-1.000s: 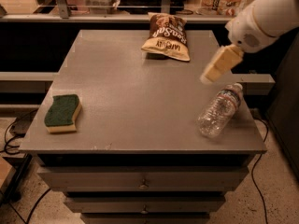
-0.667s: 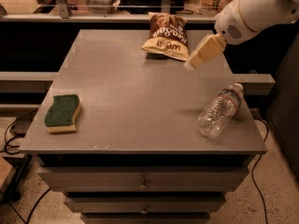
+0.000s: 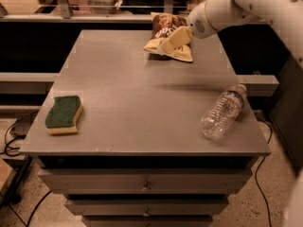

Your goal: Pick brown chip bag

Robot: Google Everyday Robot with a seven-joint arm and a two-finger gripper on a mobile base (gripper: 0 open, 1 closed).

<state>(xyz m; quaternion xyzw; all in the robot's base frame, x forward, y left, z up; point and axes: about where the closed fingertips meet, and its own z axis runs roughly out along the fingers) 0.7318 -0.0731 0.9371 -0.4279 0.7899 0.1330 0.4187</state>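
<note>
The brown chip bag [image 3: 166,27] lies flat at the far edge of the grey table [image 3: 132,98], dark brown at its far end and tan-cream at its near end, with white lettering. My gripper [image 3: 166,44], with cream-coloured fingers on a white arm, reaches in from the upper right and hangs just over the bag's near half, covering part of it. Nothing shows held in it.
A clear plastic water bottle [image 3: 222,111] lies on its side near the table's right edge. A green-and-yellow sponge [image 3: 63,114] lies near the front left corner. Drawers [image 3: 142,183] sit under the tabletop. A rail and shelf run behind the table.
My gripper has moved left and farther back, from above the water bottle's side of the table to over the chip bag. The bag, bottle and sponge have not moved.
</note>
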